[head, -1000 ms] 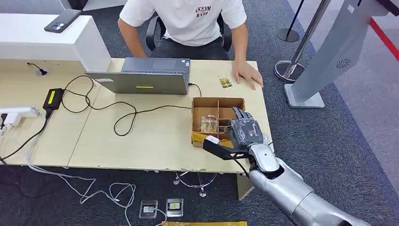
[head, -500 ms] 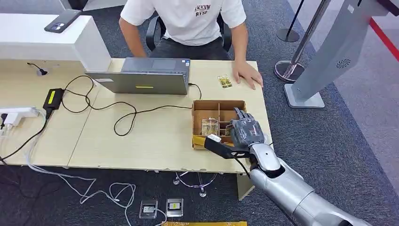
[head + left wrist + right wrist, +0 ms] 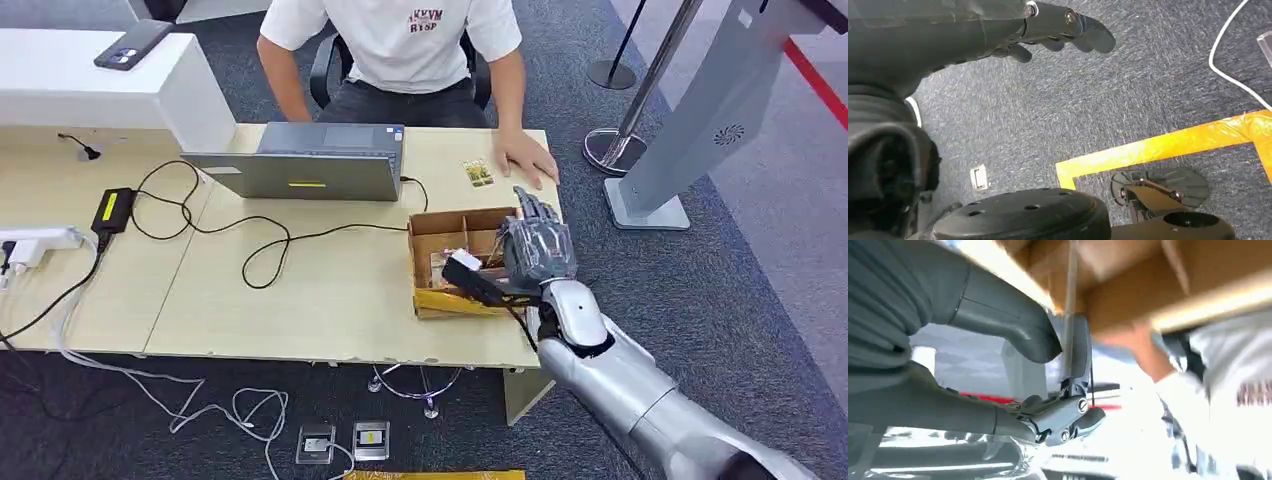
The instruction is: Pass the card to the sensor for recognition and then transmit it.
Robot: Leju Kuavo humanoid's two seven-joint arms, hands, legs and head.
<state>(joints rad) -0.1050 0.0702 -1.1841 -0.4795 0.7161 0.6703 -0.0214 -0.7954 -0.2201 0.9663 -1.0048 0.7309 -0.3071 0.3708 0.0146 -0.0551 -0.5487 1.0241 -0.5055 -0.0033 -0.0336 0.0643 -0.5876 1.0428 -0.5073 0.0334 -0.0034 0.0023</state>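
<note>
My right hand [image 3: 535,250] hovers over the right side of a brown cardboard box [image 3: 432,226] with dividers, near the table's right end. In the right wrist view a thin card [image 3: 1068,300] shows edge-on, pinched between the grey thumb [image 3: 1013,325] and a dark finger [image 3: 1079,342]. In the head view the black wrist camera mount reaches over the box. A second small card [image 3: 478,173] lies on the table beside a person's hand [image 3: 530,157]. My left hand [image 3: 1048,25] hangs over the carpet and holds nothing.
A laptop [image 3: 300,165] stands at the table's far side in front of a seated person [image 3: 400,50]. Black cables [image 3: 260,240] and a power brick [image 3: 112,210] lie to the left. A grey kiosk stand [image 3: 690,130] rises right of the table. Yellow floor tape [image 3: 1158,145] marks the carpet.
My right hand has risen and moved from the box's near edge to above its far right part, with the black wrist camera mount swinging up over the box.
</note>
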